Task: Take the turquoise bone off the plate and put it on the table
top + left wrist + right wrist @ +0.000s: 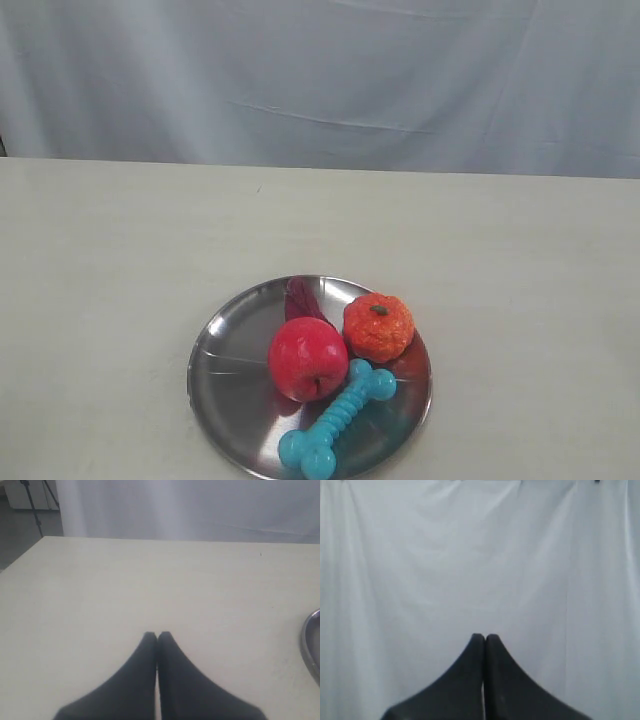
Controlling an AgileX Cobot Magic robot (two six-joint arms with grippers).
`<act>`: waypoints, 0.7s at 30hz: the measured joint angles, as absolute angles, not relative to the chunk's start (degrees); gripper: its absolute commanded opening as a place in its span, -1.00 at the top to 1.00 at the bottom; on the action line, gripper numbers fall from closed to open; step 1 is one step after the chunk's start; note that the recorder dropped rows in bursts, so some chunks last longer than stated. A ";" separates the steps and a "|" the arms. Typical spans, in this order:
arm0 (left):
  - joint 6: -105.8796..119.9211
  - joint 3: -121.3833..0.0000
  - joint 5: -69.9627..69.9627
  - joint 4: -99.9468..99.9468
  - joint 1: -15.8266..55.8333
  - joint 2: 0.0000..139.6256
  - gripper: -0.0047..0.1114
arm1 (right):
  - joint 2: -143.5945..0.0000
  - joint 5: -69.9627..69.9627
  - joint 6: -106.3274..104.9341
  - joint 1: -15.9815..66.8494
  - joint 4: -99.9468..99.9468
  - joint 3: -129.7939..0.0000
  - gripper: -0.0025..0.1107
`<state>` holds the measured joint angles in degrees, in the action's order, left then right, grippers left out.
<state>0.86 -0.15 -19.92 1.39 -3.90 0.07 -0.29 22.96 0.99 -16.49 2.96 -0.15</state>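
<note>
Left tool: the left tool (157, 636) is clenched, its two dark fingers meeting tip to tip with nothing between them. It hangs over bare worktop (120, 260).
Right tool: the right tool (485, 637) is clenched and empty too. It is aimed at the pale curtain (400, 80), and none of the worktop shows beyond it.
Turquoise bone: the turquoise bone (338, 417) lies flat on the plate (225, 370), set on a slant. One knobbed end is at the plate's near rim and the other is close under the orange fruit (378, 327). Its shaft runs just beside the red apple (308, 358). I cannot tell whether they touch.
Bone relative to the tools: it is well apart from both. Neither wrist camera catches it, and neither tool shows in the exterior view.
Plate relative to the left tool: only a sliver of shiny rim shows, off to the side of the fingertips and clear of them.
Done so far: nothing that I can see, as the bone has not left the plate.
Left to do: by my reckoning, all of it. A tool has to unclench, come down over the ribbed shaft, grip it, lift it clear of the fruit and set it on open worktop.
Likely snag: the apple crowds one side of the shaft, so the free end near the rim looks like the easier place to grip.
Writing and brands: none readable on the bone, the plate, the fruit or the tools.
</note>
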 measured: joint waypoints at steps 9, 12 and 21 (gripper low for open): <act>0.86 -0.15 -19.92 1.39 -3.90 0.07 0.92 | -0.19 47.46 23.42 -16.49 2.96 -0.15 0.96; 0.86 -0.15 -19.92 1.39 -3.90 0.07 0.92 | -0.19 47.78 28.71 -16.49 2.96 -0.28 0.96; 0.86 -0.15 -19.92 1.39 -3.90 0.07 0.92 | -3.99 0.00 36.66 -15.81 -7.11 -19.80 0.96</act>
<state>0.86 -0.15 -19.92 1.39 -3.90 0.07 -3.99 0.00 36.66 -15.81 -7.11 -19.80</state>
